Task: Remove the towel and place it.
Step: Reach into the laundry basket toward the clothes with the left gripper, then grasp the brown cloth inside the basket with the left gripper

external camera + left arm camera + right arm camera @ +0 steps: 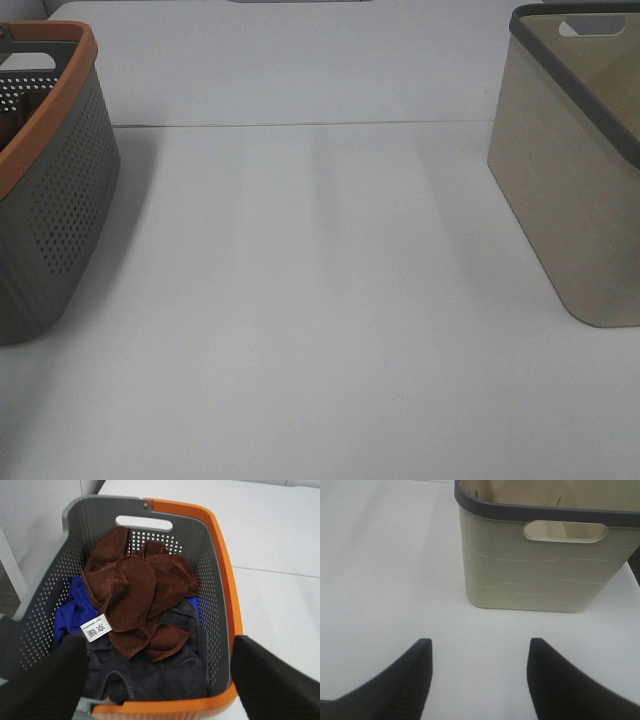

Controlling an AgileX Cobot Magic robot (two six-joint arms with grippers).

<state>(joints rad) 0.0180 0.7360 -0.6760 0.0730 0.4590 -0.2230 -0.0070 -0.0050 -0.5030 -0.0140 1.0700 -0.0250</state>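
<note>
The dark brown towel [137,597] lies crumpled inside the grey perforated basket with an orange rim [222,580], its white tag [96,628] at one corner. It rests on a dark grey cloth [150,672] and a blue cloth [75,607]. My left gripper [157,680] is open above the near end of the basket, not touching the towel. My right gripper [480,667] is open and empty above the white table, short of the beige basket [540,575]. Neither gripper shows in the exterior high view; the towel is mostly hidden there.
In the exterior high view the grey and orange basket [50,200] stands at the left edge and the beige basket with a dark grey rim [570,190] at the right edge. White table [320,300] lies between them, with a seam across the back.
</note>
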